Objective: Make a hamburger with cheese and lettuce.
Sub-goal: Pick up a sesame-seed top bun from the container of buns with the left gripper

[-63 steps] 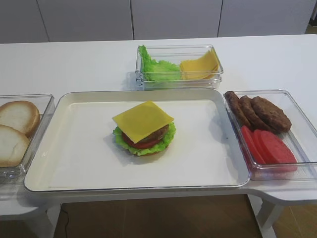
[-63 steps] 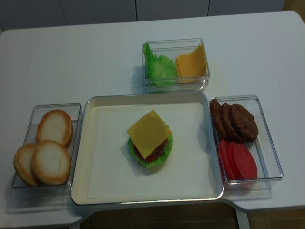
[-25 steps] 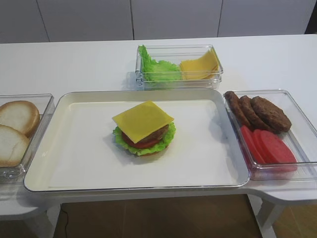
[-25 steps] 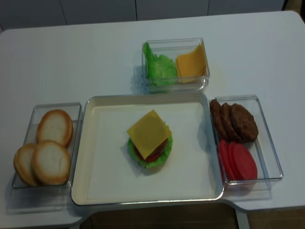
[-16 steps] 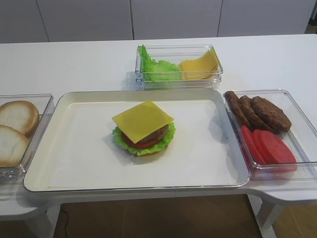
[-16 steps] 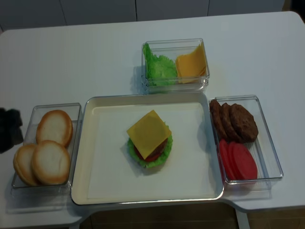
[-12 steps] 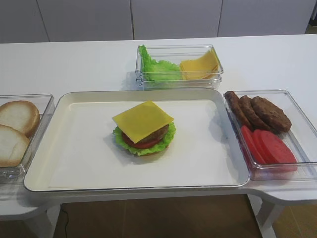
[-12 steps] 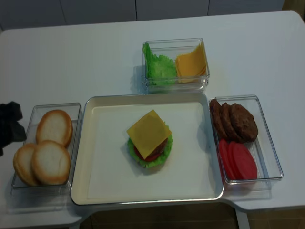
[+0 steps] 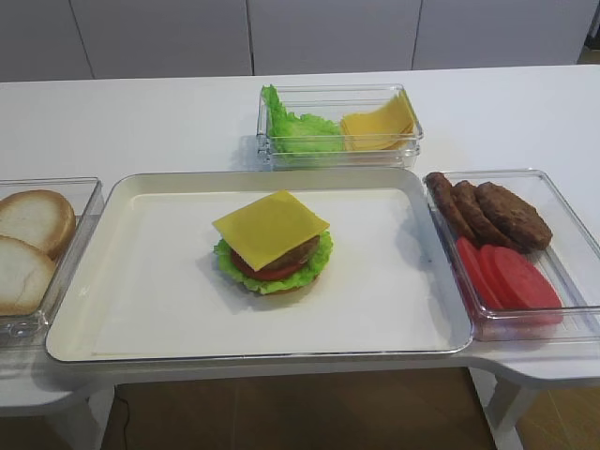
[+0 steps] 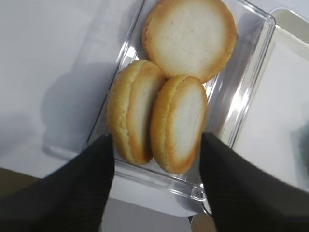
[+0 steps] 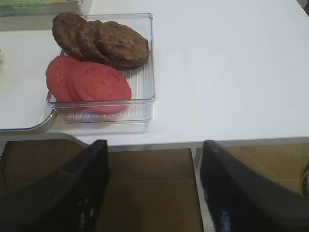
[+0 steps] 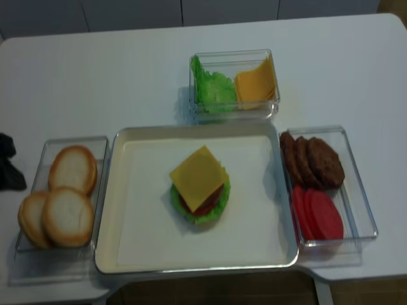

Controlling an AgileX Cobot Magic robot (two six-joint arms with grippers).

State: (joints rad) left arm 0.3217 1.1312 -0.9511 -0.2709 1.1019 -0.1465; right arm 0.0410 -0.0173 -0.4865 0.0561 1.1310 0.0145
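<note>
Centrally on the tray (image 9: 141, 309) sits the hamburger (image 9: 273, 246), no top bun: cheese (image 9: 270, 226) uppermost, its corners overhanging the patty, lettuce (image 9: 322, 256) frilling out beneath the tomato. Left gripper (image 10: 157, 188) hangs over the bun container (image 10: 248, 67), jaws spread wide and empty, the two leaning bun halves (image 10: 159, 121) between them (third bun lies flat behind). Right gripper (image 11: 153, 188) hangs off the table edge near the patty-and-tomato container (image 11: 145, 96), jaws wide, holding nothing.
</note>
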